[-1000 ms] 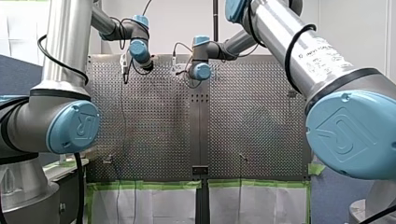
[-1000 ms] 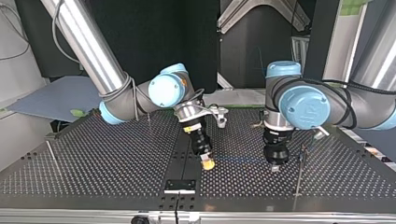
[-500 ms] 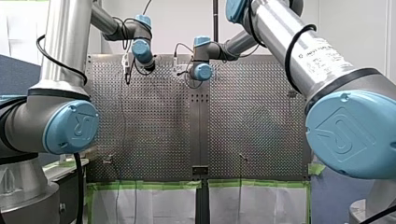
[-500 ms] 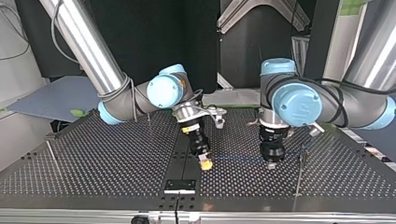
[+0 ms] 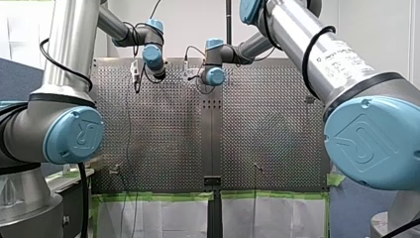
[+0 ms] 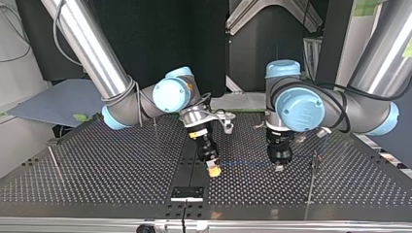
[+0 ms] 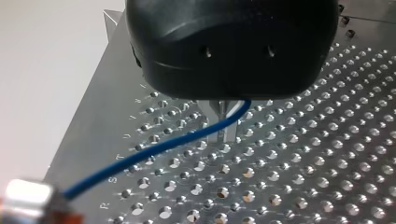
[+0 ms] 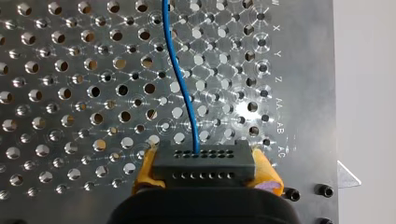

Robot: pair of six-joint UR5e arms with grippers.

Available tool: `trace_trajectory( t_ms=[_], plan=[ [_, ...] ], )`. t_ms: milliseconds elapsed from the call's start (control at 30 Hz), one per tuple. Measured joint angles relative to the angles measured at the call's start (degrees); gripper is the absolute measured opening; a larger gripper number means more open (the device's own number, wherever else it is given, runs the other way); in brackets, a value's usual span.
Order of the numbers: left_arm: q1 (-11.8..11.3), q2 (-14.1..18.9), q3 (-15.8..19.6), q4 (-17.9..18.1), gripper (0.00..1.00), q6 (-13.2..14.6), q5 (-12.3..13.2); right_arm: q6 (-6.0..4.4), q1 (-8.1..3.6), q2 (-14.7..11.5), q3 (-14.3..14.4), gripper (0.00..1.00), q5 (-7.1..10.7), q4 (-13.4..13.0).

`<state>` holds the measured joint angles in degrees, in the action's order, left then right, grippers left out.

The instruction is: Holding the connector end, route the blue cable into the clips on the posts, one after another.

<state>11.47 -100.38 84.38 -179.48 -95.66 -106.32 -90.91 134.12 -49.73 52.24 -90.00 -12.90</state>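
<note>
**Right wrist view: connector clamped, cable strung across to the left gripper**

Connector (image 8: 204,162) is a black block pinched between the yellow pads (image 8: 145,170) of my right gripper (image 8: 205,169), closed on it, low over the counter (image 8: 70,93). Blue cable (image 8: 182,88) leaves its top face and runs ahead over the perforations.

Top view: cable spans from my right gripper to my left gripper (image 6: 279,167), roughly level, just above the plate. Left wrist view: the metal fingers (image 7: 219,128) look closed with the cable passing through them, so I read it as guiding the line, not just hovering.

Step in hand, as I judge it: bring the span to the nearest post (image 6: 311,179), just beside the left gripper at the top view's right, and seat it in the clip (image 6: 316,156).
- keep light tension between the grippers so the cable doesn't sag onto the holes
- come at the clip from its open side, then press in; can't tell from here which way it faces
- don't twist the connector

Room: both grippers work near the counter's camera-side edge in the top view, and the right wrist view shows an edge close beside the connector. Little margin there. Wide open plate toward the far post (image 6: 53,162) at the top view's left.
</note>
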Motion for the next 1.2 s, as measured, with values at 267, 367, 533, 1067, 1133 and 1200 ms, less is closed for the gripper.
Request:
trace_trajectory(
  t_ms=[267, 367, 533, 1067, 1133, 1200],
  plan=[
    [0.94, -0.02, 1.97, 0.85, 0.0, -0.82, -0.55, -0.06, -0.09, 0.01, 1.33, 0.0, -0.01, -0.01],
    [1.24, -0.02, 2.81, 1.62, 0.0, -1.08, -0.58, -0.05, -0.11, 0.01, 2.36, 0.0, -0.01, -0.02],
    [1.74, -0.02, 3.65, 2.89, 0.0, -1.8, -0.65, 0.0, -0.22, -0.02, 4.23, 0.0, -0.01, 0.02],
    [3.27, -3.05, 6.49, 4.81, 0.0, -2.67, -1.85, 0.14, -0.85, -0.11, 10.13, 0.0, -0.47, -0.05],
    [3.38, -3.07, 6.74, 5.25, 0.0, -2.68, -2.0, 0.26, -0.91, -0.1, 10.8, 0.0, -0.76, -0.11],
    [3.55, -3.07, 6.87, 5.45, 0.0, -2.51, -2.08, 0.37, -1.01, -0.1, 11.56, 0.0, -1.15, -0.19]
  ],
)
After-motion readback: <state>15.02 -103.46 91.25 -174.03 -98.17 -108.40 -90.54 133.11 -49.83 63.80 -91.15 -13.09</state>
